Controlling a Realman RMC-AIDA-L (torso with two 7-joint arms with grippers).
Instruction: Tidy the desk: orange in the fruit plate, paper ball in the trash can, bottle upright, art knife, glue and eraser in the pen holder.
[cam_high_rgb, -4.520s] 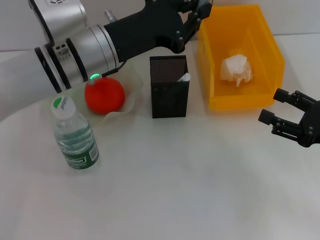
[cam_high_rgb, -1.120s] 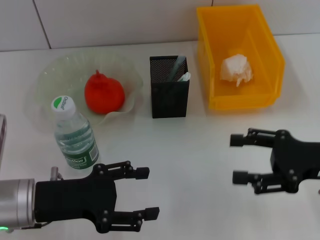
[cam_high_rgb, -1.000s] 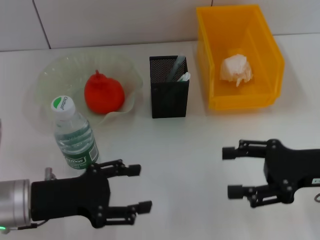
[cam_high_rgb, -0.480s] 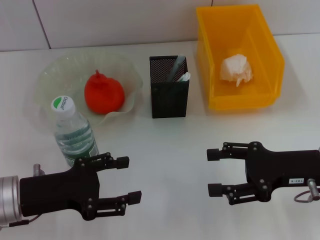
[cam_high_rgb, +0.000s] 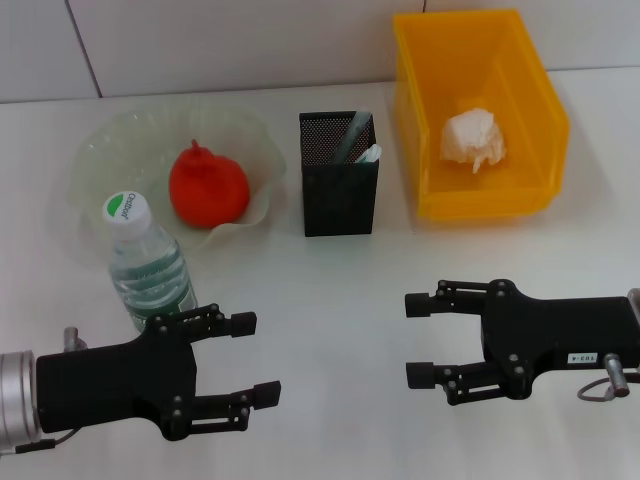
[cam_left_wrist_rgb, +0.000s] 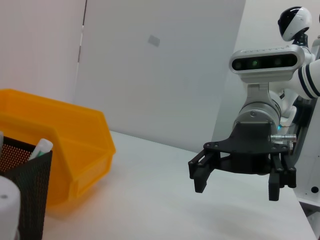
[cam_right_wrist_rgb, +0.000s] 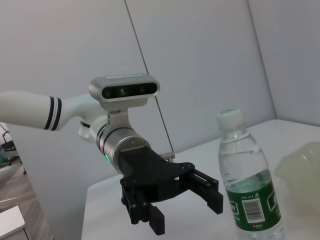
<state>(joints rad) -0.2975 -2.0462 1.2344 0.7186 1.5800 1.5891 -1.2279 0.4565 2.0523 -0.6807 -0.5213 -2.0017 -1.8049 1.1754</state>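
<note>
The orange (cam_high_rgb: 207, 187) lies in the fruit plate (cam_high_rgb: 105, 145). In front of the plate the bottle (cam_high_rgb: 150, 265) stands upright with its cap on. Inside the trash can (cam_high_rgb: 432, 180) rests the paper ball (cam_high_rgb: 472, 139). Two slim items (cam_high_rgb: 357, 140) poke out of the pen holder (cam_high_rgb: 338, 190); I cannot tell art knife from glue, and the eraser is hidden. My left gripper (cam_high_rgb: 256, 358) hovers open and empty near the front, right of the bottle. My right gripper (cam_high_rgb: 416, 340) is open and empty, facing it.
The left wrist view shows the right gripper (cam_left_wrist_rgb: 236, 186) beyond the trash can (cam_left_wrist_rgb: 60, 145) and pen holder (cam_left_wrist_rgb: 25, 190). The right wrist view shows the left gripper (cam_right_wrist_rgb: 172, 207) beside the bottle (cam_right_wrist_rgb: 245, 185). Bare white table (cam_high_rgb: 330, 300) lies between the grippers.
The left arm withdrew from over the pen holder to the table's front. Over the last second the right gripper slid left toward the middle, and the left gripper settled slightly leftward.
</note>
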